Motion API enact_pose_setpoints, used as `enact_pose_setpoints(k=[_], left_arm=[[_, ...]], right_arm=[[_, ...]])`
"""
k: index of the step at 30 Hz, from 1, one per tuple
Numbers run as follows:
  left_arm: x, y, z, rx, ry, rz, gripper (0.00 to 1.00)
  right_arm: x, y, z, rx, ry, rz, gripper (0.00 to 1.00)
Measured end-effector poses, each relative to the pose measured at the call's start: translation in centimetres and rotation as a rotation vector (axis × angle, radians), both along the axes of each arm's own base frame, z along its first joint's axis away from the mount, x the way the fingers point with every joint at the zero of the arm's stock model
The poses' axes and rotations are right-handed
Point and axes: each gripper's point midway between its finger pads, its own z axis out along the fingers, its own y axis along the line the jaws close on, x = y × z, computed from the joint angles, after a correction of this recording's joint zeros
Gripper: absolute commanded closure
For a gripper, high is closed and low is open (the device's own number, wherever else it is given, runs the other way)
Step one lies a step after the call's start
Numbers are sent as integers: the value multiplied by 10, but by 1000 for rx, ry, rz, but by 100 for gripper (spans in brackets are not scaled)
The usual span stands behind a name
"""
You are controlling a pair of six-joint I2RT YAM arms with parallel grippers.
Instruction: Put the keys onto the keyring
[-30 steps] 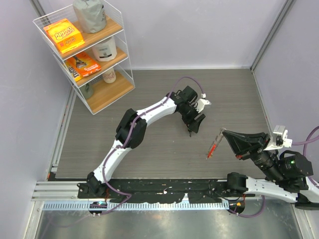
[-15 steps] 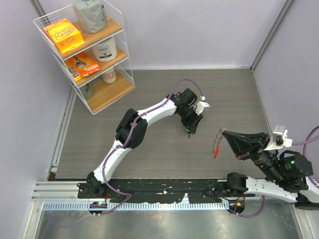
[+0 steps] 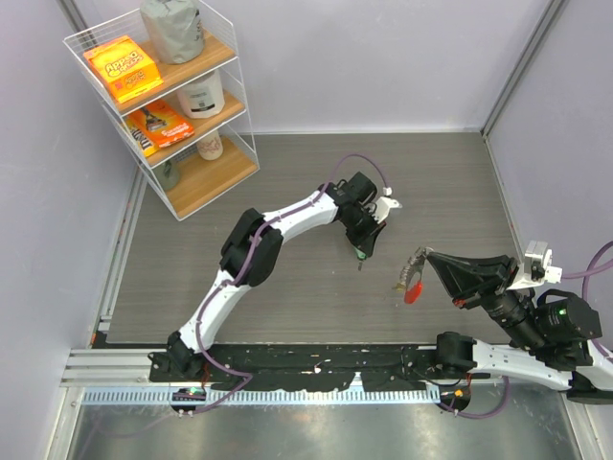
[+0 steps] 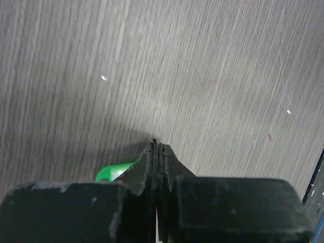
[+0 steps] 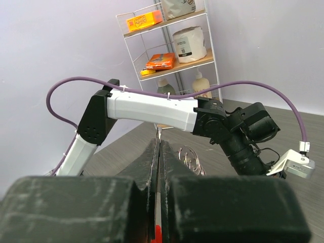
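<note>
A green-headed key (image 3: 360, 255) lies at the tips of my left gripper (image 3: 362, 249), low over the grey table mid-field. In the left wrist view the jaws are pressed together on a thin blade. The key's green head (image 4: 114, 172) sticks out past the left finger (image 4: 136, 174). To the right, my right gripper (image 3: 422, 255) hangs above the table, shut on the keyring (image 3: 411, 284). Its red loop (image 3: 413, 293) dangles below the silvery rings. The right wrist view shows the silvery rings (image 5: 191, 158) beside the shut fingers and a bit of red (image 5: 158, 233) between them.
A white wire shelf (image 3: 168, 101) with orange boxes, a grey bag and bottles stands at the back left. Pale walls close the table on three sides. A black rail (image 3: 316, 362) runs along the near edge between the arm bases.
My left gripper has closed and slid slightly toward the near left. The keyring has swung under the right gripper, which has stayed in place.
</note>
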Motion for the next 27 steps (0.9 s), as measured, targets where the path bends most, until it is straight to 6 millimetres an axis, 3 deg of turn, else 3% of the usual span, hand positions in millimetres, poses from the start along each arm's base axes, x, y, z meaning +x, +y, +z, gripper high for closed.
enact_pose_setpoints(k=[6, 10, 17, 27], left_arm=[[-14, 17, 3, 19, 5, 32, 100], [-24, 29, 24, 3, -30, 77, 100], [-32, 39, 105, -168, -168, 201, 100], [-64, 71, 221, -535, -304, 355, 100]], right_arm=[[-1, 1, 0, 3, 2, 11, 95], [-3, 2, -1, -3, 11, 24, 95], [-8, 8, 4, -40, 18, 64, 95], [-16, 48, -20, -214, 46, 157, 95]])
